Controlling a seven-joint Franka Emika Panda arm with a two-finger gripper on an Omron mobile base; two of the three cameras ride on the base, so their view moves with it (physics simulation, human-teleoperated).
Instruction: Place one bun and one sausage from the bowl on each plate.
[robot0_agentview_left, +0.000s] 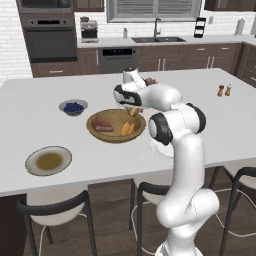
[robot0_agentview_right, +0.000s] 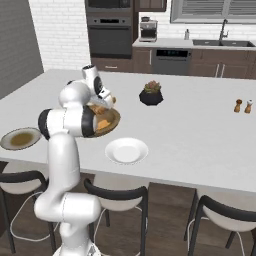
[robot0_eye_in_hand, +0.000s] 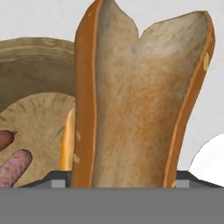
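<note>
My gripper (robot0_agentview_left: 133, 108) is shut on a split bun (robot0_eye_in_hand: 140, 100), held just above the right rim of the wooden bowl (robot0_agentview_left: 95, 131). In the hand view the bun stands upright between my fingertips (robot0_eye_in_hand: 57, 178). Inside the bowl lie two sausages (robot0_agentview_left: 102, 125) on the left and another bun (robot0_agentview_left: 127, 129) on the right. The olive-brown plate (robot0_agentview_left: 48, 160) sits near the front left edge of the counter. The white plate (robot0_agentview_right: 126, 150) lies right of the bowl near the front edge, and its rim (robot0_eye_in_hand: 210, 157) shows in the hand view.
A small grey bowl of blueberries (robot0_agentview_left: 73, 107) stands left of the wooden bowl. A black pot with a succulent (robot0_agentview_right: 151, 95) is behind it. Salt and pepper shakers (robot0_agentview_right: 243, 106) stand far right. Stools (robot0_agentview_left: 55, 210) line the counter's front edge.
</note>
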